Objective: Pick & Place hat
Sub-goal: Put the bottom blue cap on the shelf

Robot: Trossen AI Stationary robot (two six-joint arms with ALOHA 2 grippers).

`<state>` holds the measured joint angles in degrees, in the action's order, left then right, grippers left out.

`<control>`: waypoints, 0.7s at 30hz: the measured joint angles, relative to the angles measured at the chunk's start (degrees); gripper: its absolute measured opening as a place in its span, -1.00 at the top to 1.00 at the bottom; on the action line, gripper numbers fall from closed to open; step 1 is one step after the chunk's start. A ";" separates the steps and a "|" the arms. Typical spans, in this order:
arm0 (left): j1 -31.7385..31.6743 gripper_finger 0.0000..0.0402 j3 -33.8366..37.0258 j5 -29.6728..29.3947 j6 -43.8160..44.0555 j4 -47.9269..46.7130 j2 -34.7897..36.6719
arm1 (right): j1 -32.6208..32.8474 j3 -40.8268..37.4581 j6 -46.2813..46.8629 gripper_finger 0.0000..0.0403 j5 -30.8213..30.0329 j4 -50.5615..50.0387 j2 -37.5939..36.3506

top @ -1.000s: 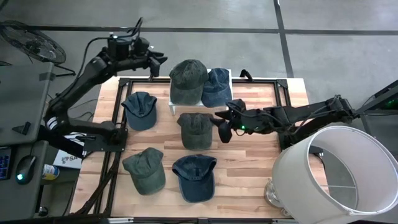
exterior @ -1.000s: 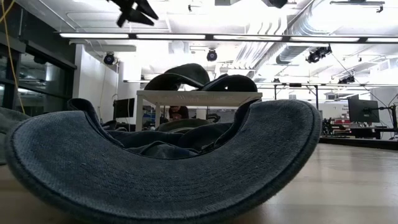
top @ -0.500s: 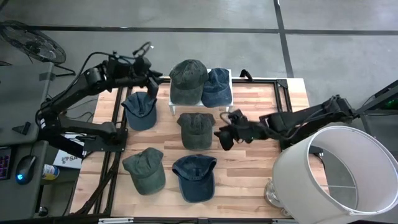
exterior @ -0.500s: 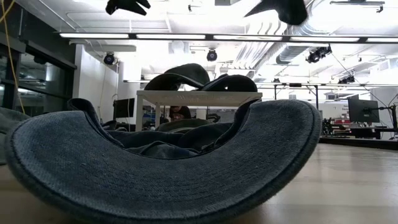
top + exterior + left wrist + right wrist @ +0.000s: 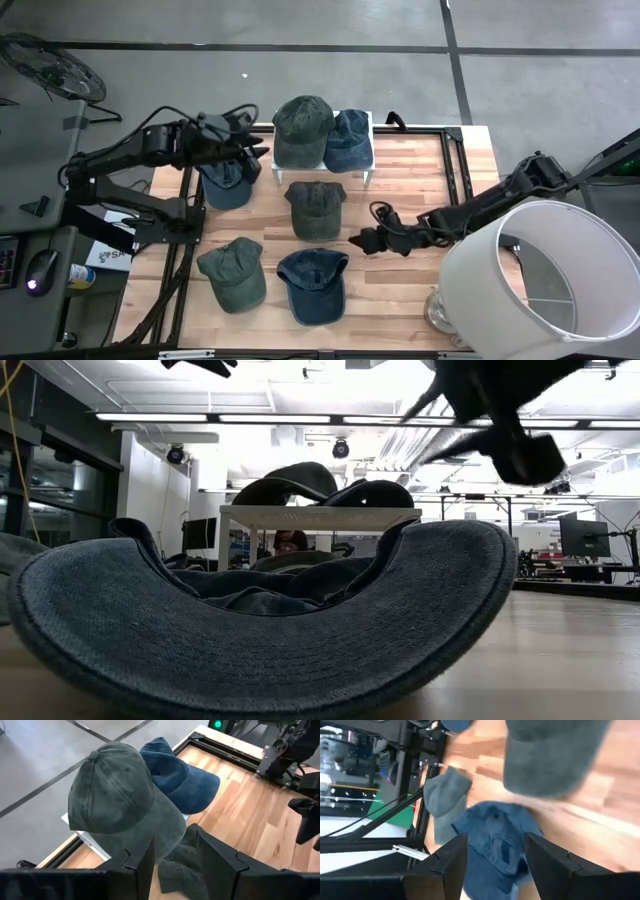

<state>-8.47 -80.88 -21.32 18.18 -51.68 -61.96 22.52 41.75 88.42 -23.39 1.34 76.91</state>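
Six hats lay on the worktop (image 5: pixel 400 285), two side by side on a white riser (image 5: pixel 368 172); the right hand (image 5: pixel 362 240), fingers parted and empty, reached low toward the front blue hat (image 5: pixel 313 283), seemingly to grasp it.

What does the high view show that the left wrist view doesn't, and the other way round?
Only the high view: the left gripper over the left blue hat, the right gripper open and empty beside the front blue hat, the front green hat, and the lampshade.
Only the left wrist view: the left gripper's open, empty fingers close up.
Both: the green hat and blue hat on the white stand.
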 joint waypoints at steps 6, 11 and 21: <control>3.93 0.30 0.00 -3.34 0.79 0.30 -1.95 | 1.16 -3.62 4.67 0.08 0.69 2.20 0.01; 4.94 0.30 -0.11 -3.78 1.61 -0.03 -3.52 | 1.16 -3.71 3.89 0.08 1.77 1.40 0.02; 4.88 0.30 -0.02 -3.87 1.59 -0.50 -6.04 | 1.11 -3.71 -44.86 0.08 0.72 1.18 0.02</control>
<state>-3.60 -80.91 -25.19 19.77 -52.18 -68.00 23.64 38.04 43.55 -22.66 2.52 76.93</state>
